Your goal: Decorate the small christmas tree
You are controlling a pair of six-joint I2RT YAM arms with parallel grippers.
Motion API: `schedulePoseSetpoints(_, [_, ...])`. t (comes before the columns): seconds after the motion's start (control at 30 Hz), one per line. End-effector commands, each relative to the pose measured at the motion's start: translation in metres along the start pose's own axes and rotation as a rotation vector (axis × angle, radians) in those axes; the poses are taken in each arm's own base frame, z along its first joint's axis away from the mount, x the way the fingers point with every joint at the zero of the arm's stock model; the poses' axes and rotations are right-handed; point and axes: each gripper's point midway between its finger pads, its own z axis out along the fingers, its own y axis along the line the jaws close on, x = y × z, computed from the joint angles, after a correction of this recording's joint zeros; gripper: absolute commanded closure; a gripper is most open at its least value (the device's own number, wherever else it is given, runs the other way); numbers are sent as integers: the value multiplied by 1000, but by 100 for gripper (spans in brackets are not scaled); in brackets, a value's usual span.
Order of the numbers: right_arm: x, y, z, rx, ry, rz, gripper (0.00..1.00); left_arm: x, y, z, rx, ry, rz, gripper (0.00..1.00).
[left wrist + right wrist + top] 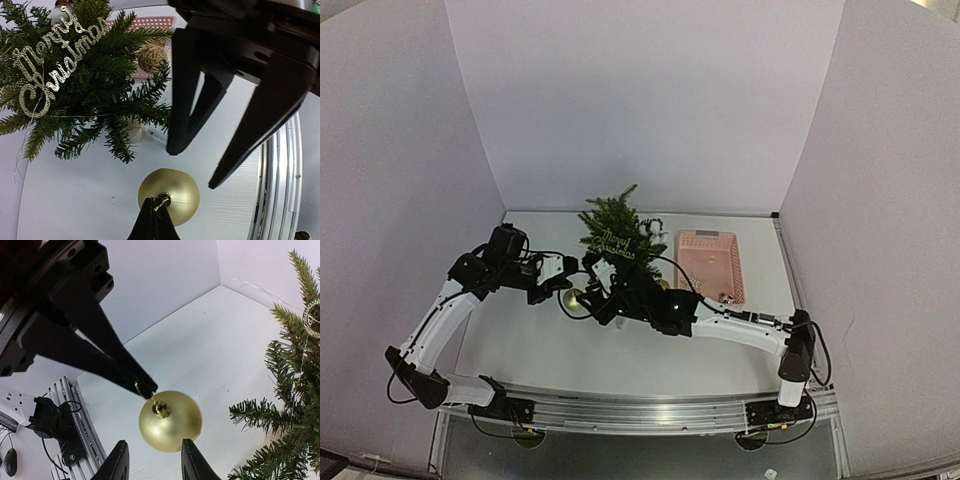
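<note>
The small christmas tree (615, 232) stands at the back middle of the table and carries a glittery "Merry Christmas" sign (50, 60) and a woven ball (151, 58). My left gripper (154, 202) is shut on the hanger loop of a matte gold bauble (172, 192), which hangs just in front and left of the tree (85, 95). My right gripper (155, 460) is open, with both fingertips still short of the bauble (172, 422) and not touching it. The bauble also shows in the top view (575, 299).
A pink basket (708, 265) lies right of the tree with a small item at its near end. The tree's branches (290, 400) hang close on the right of the bauble. A metal rail (650, 410) runs along the near edge. White walls enclose the table.
</note>
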Motion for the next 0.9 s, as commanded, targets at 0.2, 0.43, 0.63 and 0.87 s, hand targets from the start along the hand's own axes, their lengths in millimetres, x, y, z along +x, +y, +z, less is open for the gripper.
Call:
schedulePoseSetpoints(0.2, [-21, 26, 12, -203, -19, -20, 70, -15, -14, -16, 35, -39, -4, 100])
schedulePoseSetpoints(0.43, [-21, 12, 18, -168, -21, 5, 76, -17, -14, -16, 32, -51, 3, 100])
schedulePoseSetpoints(0.63, [-17, 9, 23, -168, -18, 6, 86, -20, -12, -16, 27, -65, 4, 100])
schedulePoseSetpoints(0.87, [-10, 7, 20, -165, -10, 12, 84, -21, -10, -17, 19, -64, 10, 100])
